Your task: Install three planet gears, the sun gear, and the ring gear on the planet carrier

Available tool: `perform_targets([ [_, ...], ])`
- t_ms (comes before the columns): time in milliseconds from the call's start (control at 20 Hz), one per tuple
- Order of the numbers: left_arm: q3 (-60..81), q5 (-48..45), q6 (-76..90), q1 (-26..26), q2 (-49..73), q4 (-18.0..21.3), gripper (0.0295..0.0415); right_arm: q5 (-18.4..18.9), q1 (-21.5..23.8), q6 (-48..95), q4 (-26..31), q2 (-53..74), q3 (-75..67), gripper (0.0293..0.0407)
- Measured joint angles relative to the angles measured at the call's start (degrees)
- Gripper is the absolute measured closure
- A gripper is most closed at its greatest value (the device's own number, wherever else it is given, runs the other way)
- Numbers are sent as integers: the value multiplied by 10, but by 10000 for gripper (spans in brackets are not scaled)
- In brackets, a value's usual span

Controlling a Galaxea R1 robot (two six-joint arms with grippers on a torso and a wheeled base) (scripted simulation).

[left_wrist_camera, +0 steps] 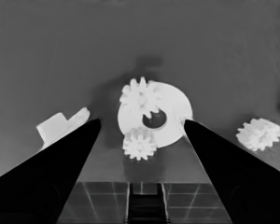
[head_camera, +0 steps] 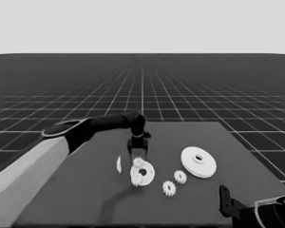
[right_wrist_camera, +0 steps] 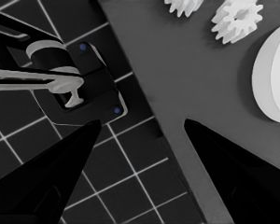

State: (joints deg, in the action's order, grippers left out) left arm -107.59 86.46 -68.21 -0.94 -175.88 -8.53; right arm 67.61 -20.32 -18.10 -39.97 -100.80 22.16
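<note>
The smaller round part [head_camera: 143, 174] is lying flat near the middle of the table [head_camera: 85, 190], and two small gears are sitting on it: one gear [left_wrist_camera: 140, 97] on its flat face beside the centre hole, a second gear [left_wrist_camera: 139, 144] at its rim, partly hanging over the edge. Judging by looks, these gears are going to handle as light, stiff little things, toothed all round, so the pads are likely to slip off the tooth tips; a pinch across opposite sides, squarely, looks the safest hold. The round part itself is thin and flat, awkward to lift, better left where it is.

The left gripper [head_camera: 138, 153] is hanging right above that stack, fingers spread wide and holding nothing. In the left wrist view the round part and both gears are lying between the two finger wedges, clear of the left one, the right one's tip overlapping the round part's rim.

Moving outward, two more loose gears are waiting just to the right: one gear [head_camera: 180, 177] and another gear [head_camera: 169, 188] nearer the front edge. The larger round part [head_camera: 198, 161] is resting farther right, apart from everything. A thin white piece [head_camera: 118, 164] is standing just left of the stack.

The right gripper [right_wrist_camera: 142, 128] is parked at the table's near right corner, open and empty.
</note>
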Motion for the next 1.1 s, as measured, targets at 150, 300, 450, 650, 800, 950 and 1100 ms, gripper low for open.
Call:
perform_targets([
  [150, 0, 1, 0, -2, 0, 3, 326, 0, 0, 0, 0, 0, 0, 315],
  [300, 500, -310, 522, -105, 374, -59, 297, 0, 0, 0, 0, 0, 0, 315],
  [450, 768, -443, 810, -170, 682, -86, 323, 0, 0, 0, 0, 0, 0, 315],
  [650, 829, -473, 874, -185, 745, -92, 326, 0, 0, 0, 0, 0, 0, 315],
  [800, 835, -476, 881, -186, 752, -92, 326, 198, 187, -431, 201, -280, 217, 307],
  [950, 836, -477, 883, -187, 753, -92, 326, 193, 201, -532, 273, -387, 414, 314],
  [1100, 836, -477, 883, -187, 753, -92, 326, 191, 201, -544, 287, -409, 464, 315],
])
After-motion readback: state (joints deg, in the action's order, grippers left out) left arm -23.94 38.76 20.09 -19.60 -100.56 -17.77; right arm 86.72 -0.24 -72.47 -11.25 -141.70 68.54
